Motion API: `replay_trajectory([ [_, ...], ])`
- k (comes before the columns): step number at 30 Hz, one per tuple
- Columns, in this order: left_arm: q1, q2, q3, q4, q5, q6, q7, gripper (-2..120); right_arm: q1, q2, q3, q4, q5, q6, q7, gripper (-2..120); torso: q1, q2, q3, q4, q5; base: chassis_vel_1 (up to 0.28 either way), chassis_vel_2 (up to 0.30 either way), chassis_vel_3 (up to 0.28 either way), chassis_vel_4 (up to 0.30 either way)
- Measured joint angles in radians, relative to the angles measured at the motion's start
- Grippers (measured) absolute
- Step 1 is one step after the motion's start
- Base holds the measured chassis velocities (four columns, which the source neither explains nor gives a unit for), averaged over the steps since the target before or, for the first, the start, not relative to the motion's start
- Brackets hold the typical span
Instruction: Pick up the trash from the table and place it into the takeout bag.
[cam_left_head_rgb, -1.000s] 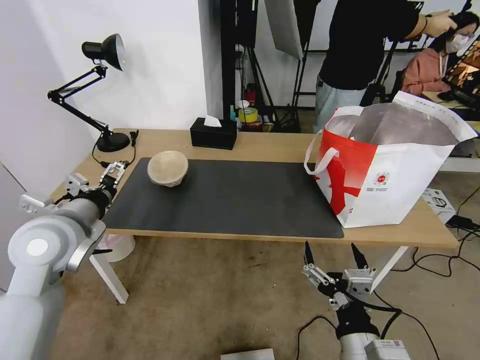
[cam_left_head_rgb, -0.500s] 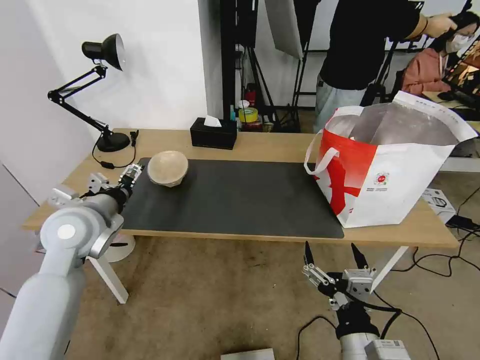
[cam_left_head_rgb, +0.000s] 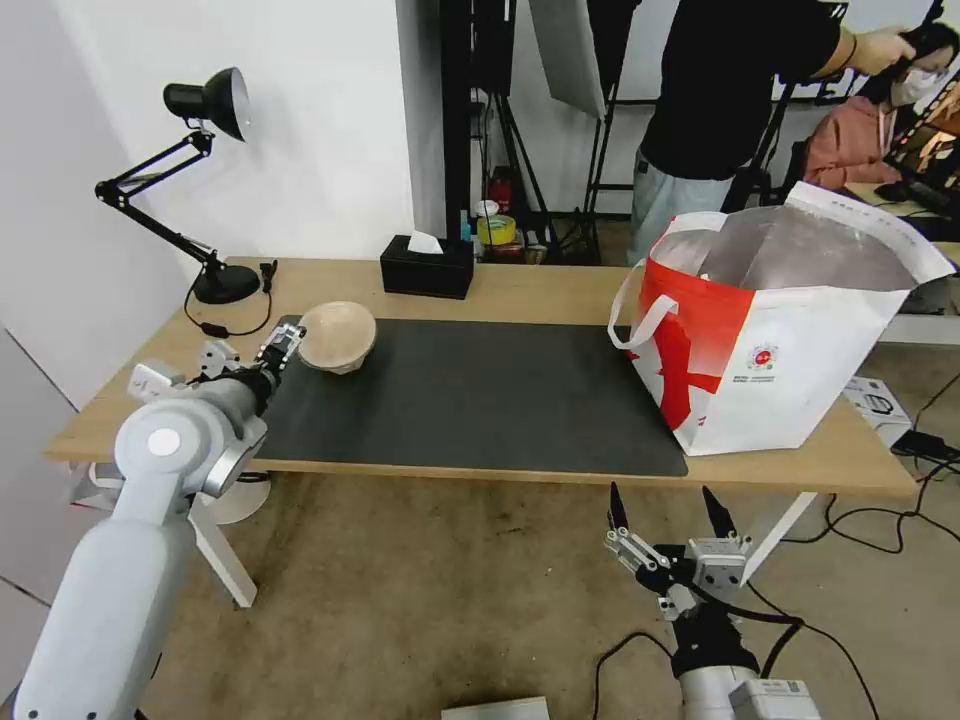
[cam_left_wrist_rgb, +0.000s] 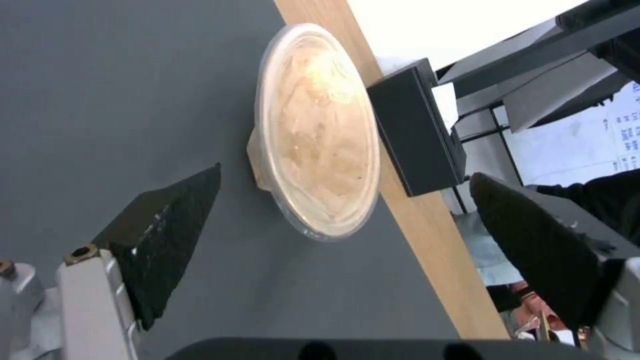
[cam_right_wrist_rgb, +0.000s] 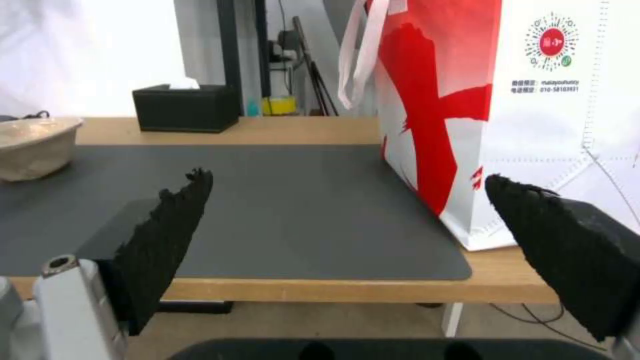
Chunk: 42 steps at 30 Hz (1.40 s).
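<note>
bowl (cam_left_head_rgb: 337, 336): beige, upright, mouth up, left of frame on mat
left hand (cam_left_head_rgb: 284, 350): spread, beside bowl
right hand (cam_left_head_rgb: 668, 521): spread, low

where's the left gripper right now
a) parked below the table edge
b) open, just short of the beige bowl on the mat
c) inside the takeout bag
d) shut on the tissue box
b: the left gripper has its fingers spread, facing the beige bowl without touching it.

A beige paper bowl (cam_left_head_rgb: 337, 336) under a clear lid sits upright at the far left corner of the grey mat (cam_left_head_rgb: 470, 400) on the light-wood table (cam_left_head_rgb: 540, 290). The white and red takeout bag (cam_left_head_rgb: 785, 330) stands open at the right end, foil lining showing.
</note>
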Motion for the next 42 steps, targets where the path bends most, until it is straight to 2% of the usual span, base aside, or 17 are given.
replay_trajectory([
  [13, -0.079, 0.007, 0.058, 0.091, 0.013, -0.001, -0.016, 100, 0.0, 0.0, 0.0, 0.0, 0.0, 0.0, 0.0, 100, 0.0, 0.0, 0.0, 0.0, 0.0, 0.0, 0.0, 0.0, 0.0],
  [33, -0.144, -0.009, 0.097, 0.169, 0.021, -0.009, -0.057, 100, 0.0, 0.0, 0.0, 0.0, 0.0, 0.0, 0.0, 100, 0.0, 0.0, 0.0, 0.0, 0.0, 0.0, 0.0, 0.0, 0.0],
  [42, -0.194, -0.049, 0.132, 0.228, 0.042, -0.004, -0.061, 100, 0.0, 0.0, 0.0, 0.0, 0.0, 0.0, 0.0, 100, 0.0, 0.0, 0.0, 0.0, 0.0, 0.0, 0.0, 0.0, 0.0],
])
